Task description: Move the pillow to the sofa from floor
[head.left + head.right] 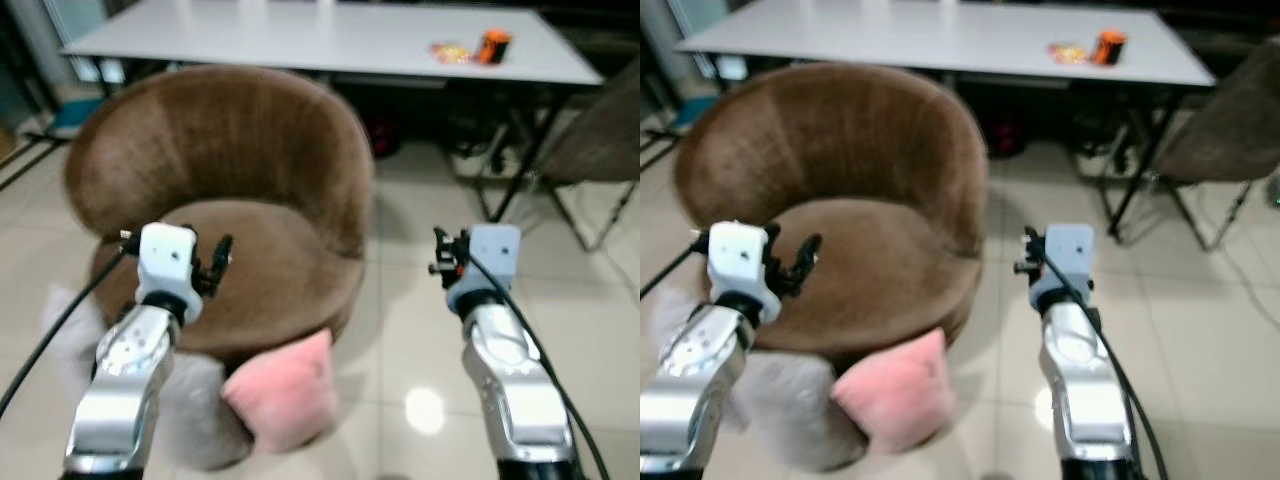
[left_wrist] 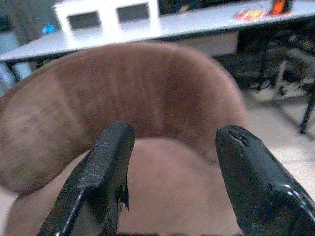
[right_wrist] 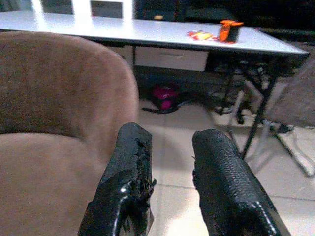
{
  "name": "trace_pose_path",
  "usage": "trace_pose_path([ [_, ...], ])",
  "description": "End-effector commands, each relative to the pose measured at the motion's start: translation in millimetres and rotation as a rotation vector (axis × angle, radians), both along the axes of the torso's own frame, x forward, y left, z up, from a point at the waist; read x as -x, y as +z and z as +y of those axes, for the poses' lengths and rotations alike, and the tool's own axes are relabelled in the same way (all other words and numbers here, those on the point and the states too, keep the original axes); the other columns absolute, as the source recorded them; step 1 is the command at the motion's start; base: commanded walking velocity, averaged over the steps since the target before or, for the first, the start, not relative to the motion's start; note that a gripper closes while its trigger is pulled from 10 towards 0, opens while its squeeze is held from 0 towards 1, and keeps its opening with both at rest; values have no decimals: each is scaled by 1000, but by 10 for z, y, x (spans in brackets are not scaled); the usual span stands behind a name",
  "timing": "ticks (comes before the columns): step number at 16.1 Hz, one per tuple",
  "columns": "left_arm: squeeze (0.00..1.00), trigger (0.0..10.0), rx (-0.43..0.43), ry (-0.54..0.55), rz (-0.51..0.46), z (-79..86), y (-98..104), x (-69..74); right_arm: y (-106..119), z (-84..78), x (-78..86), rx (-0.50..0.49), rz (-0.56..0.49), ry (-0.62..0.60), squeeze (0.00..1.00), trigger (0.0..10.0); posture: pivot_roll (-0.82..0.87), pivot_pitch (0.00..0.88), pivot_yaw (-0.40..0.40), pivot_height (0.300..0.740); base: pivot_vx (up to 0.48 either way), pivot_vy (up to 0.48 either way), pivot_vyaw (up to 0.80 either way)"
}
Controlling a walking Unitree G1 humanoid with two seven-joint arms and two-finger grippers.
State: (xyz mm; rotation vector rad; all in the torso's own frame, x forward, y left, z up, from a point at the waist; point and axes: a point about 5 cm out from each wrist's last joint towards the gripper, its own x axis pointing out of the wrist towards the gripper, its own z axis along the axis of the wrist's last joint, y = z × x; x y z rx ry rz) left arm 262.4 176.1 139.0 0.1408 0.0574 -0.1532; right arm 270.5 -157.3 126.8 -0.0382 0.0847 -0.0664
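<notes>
A pink pillow [image 1: 285,390] lies on the tiled floor, leaning against the front of a round brown sofa chair [image 1: 230,200]. My left gripper [image 1: 218,262] is raised over the chair's seat, above and left of the pillow, fingers [image 2: 110,167] open with nothing between them. My right gripper [image 1: 440,258] hangs over the bare floor to the right of the chair, its fingers [image 3: 130,167] also open and holding nothing. Both grippers are well above the pillow and apart from it.
A grey fluffy cushion [image 1: 195,425] lies on the floor left of the pillow. Behind the chair stands a long white table [image 1: 330,40] with an orange object [image 1: 493,45] on it. A folding chair [image 1: 600,130] stands at the right.
</notes>
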Motion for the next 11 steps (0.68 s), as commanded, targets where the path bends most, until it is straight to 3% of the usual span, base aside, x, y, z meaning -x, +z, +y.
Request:
trace_pose_path([
  [1,0,10000,-5,1,-3,18,7,21,44,-2,-9,-17,-16,6,0,10000,-121,0,-11,740,277,0,0],
  [2,0,10000,-3,2,-3,19,6,25,48,12,-9,-8,-19,18,0,10000,-120,0,-13,740,281,0,0],
  [11,0,10000,-28,6,-9,52,-4,66,39,43,-10,-20,-27,77,0,10000,-103,0,-29,740,293,0,800],
])
